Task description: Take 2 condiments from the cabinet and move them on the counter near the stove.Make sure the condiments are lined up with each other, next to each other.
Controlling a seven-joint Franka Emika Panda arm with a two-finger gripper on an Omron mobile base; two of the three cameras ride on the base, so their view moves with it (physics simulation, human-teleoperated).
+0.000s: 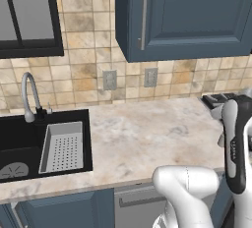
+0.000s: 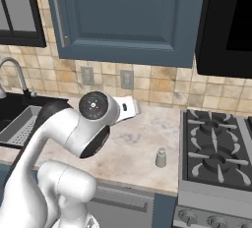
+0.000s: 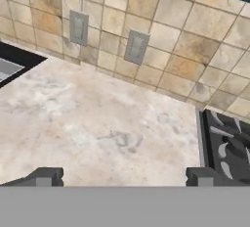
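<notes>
On the table [image 2: 142,138], near its front edge and just left of the stove [image 2: 216,158]: one pale shaker [image 2: 161,157], upright, standing free. Claw [image 3: 122,177]: released, fingers spread wide, empty, poised above bare marbled stone. Wall cabinet [image 2: 128,15]: doors closed.

A pale grey shaker [image 2: 161,157] stands upright on the beige marbled worktop [image 2: 133,138], near its front edge, just left of the black stove [image 2: 216,158]; the blue cabinet [image 2: 128,18] above is shut.
</notes>
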